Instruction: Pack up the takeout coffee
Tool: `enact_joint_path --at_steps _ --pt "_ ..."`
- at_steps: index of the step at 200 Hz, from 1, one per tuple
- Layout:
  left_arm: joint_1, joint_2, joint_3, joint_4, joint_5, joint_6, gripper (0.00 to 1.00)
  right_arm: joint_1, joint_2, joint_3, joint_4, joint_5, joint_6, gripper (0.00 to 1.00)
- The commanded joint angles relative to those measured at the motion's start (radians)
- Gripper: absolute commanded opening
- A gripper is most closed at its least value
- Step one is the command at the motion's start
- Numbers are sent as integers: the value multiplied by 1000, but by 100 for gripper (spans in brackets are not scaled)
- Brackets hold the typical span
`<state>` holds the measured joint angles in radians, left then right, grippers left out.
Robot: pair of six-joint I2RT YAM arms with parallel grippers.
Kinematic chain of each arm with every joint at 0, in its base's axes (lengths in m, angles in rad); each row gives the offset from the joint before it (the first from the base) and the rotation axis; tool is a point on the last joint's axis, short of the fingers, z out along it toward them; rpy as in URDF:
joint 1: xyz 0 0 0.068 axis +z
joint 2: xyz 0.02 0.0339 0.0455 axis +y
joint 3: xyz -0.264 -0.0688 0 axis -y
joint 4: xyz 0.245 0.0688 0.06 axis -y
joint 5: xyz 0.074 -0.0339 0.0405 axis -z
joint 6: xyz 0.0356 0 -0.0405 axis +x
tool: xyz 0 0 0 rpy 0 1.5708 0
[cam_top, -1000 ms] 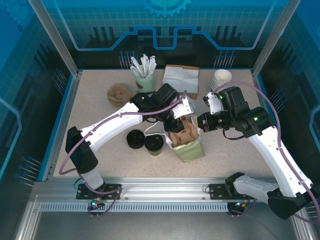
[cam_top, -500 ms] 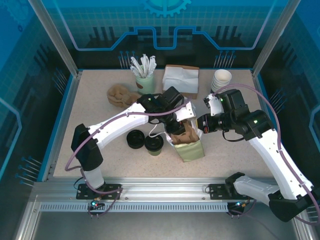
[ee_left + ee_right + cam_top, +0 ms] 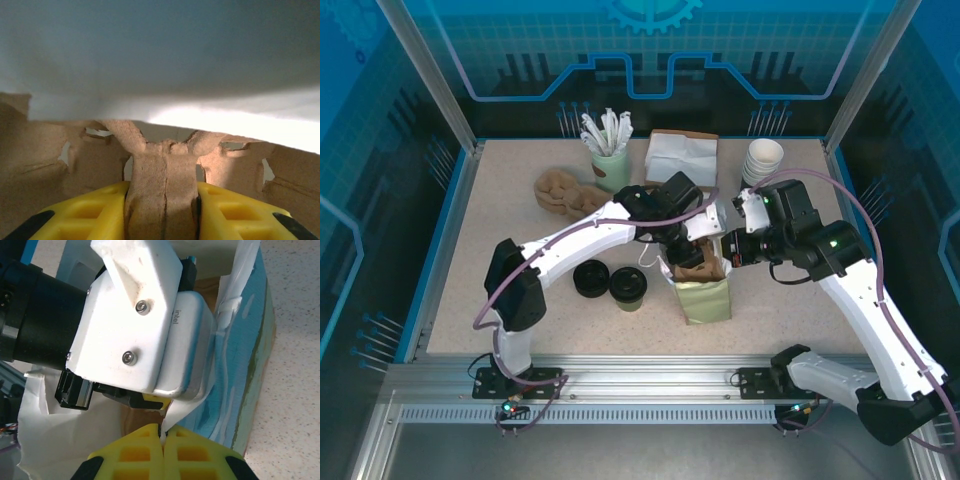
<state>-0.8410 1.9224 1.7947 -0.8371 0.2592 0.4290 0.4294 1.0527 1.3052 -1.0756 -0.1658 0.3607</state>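
A: Where's the takeout coffee (image 3: 628,287)?
B: On the desk (image 3: 500,220), at nine o'clock from the paper bag (image 3: 705,300). Your left end effector (image 3: 162,200) clamps the cardboard carrier (image 3: 160,150); your right end effector (image 3: 163,440) pinches the bag's rim.

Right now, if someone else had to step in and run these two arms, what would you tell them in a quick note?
Left gripper: shut on the middle tab of the cardboard carrier, at the mouth of the paper bag.
Right gripper: shut on the bag's white rim, holding it open.
Takeout coffee: lidded, standing on the table left of the bag, beside the stack of lids.
Done: bag open, carrier at its mouth.
Left: seat the carrier, then pack the coffee.
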Motion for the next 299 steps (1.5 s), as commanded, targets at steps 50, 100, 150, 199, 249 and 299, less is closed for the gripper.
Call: enact_joint_path --at_steps 50,100,150,199,249,299 --pt "-12 100 116 -41 77 45 38 -16 -21 14 -81 115 -72 0" --pt "-24 171 191 -83 80 62 38 -20 -34 26 -99 165 -84 0" --pt "-39 208 209 -99 79 71 39 -23 -42 26 -107 198 -93 0" --pt "-48 225 209 -107 72 79 42 -27 -48 19 -107 198 -94 0" --pt "-49 187 214 -91 50 64 63 -29 -53 14 -107 185 -87 0" --pt "-49 127 244 -98 25 55 81 -31 -59 8 -104 170 -71 0"
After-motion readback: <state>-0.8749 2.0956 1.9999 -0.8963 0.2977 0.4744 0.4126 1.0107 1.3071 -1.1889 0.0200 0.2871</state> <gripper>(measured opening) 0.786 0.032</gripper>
